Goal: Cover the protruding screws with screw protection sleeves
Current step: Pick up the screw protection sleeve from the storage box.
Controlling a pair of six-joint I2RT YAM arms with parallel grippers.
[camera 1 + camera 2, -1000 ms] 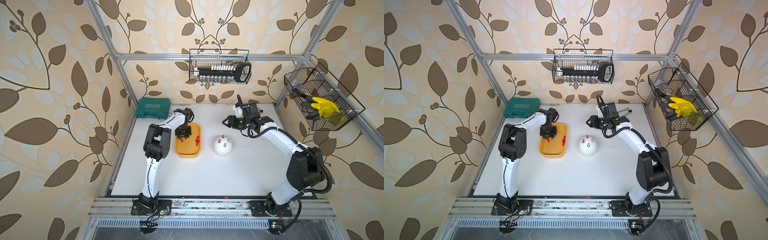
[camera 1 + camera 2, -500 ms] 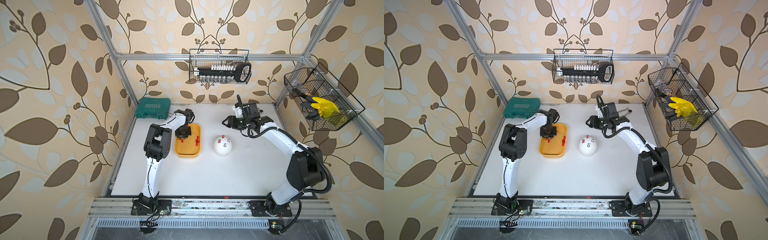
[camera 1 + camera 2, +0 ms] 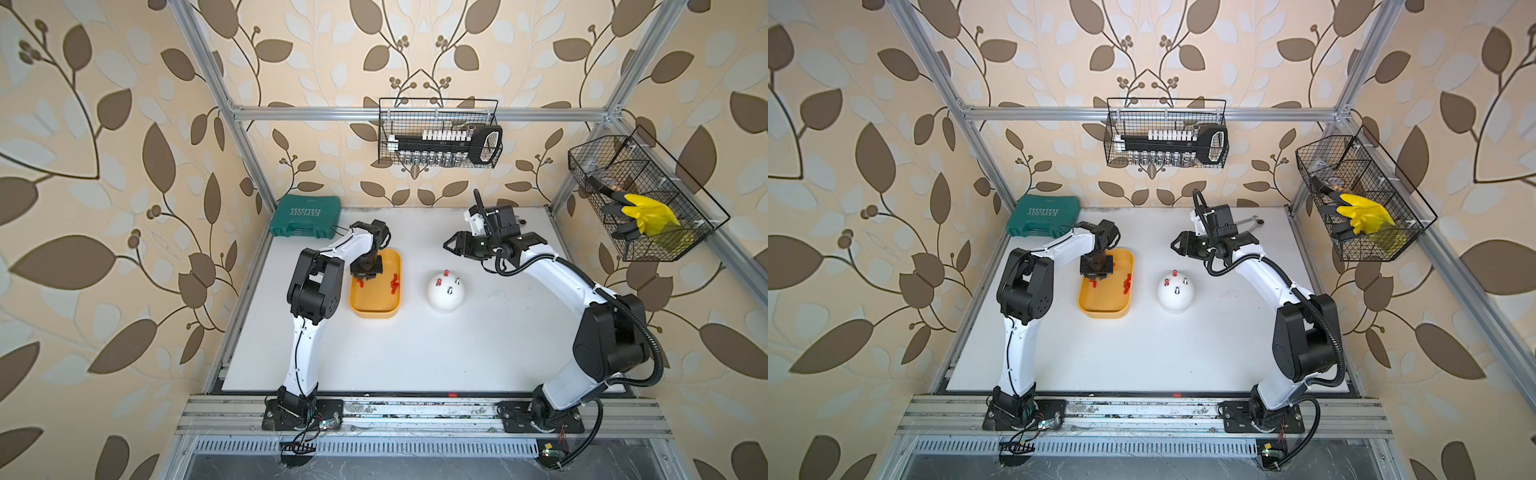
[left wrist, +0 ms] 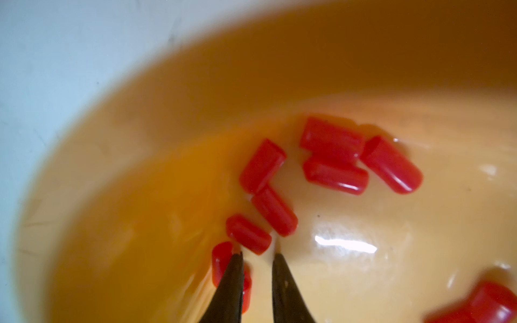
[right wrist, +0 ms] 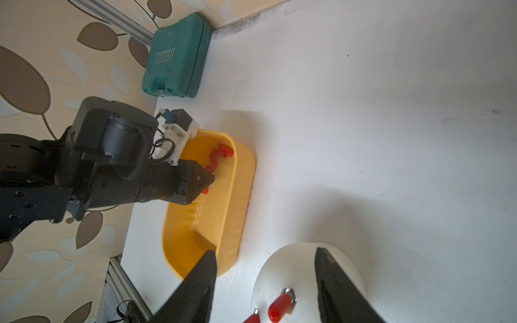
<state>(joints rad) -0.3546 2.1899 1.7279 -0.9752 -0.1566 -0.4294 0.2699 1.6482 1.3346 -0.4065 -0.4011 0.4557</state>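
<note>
Four screws (image 3: 457,281) in all, upright on top of the dome (image 3: 446,301): two capped with red sleeves (image 3: 446,273), two bare grey. Dome mid-table, just right of the tray (image 3: 374,313), not touching it. Loose sleeves lying flat on the tray floor in two clusters. Eight counted in the left wrist view around the fingertips, with a few more blurred at the edge, number unclear.

Left arm folded sharply at the elbow, wrist pointing straight down into the far left part of the tray. Left gripper (image 4: 257,256) parted by a narrow slit only, tips low over the tray floor, nothing clamped between them. One sleeve just beyond the tips, two more partly hidden behind a finger (image 4: 228,290).

Right arm reaching forward, wrist slanting down. Right gripper (image 3: 451,244) spread wide and empty, hanging above the table (image 3: 415,353) behind the dome, aimed leftward, clear of it.

One green case (image 3: 305,216), shut, in the far left corner. Two wire baskets (image 3: 438,137) on the walls: a black socket rack in the back one, a yellow glove (image 3: 648,212) in the right one.
</note>
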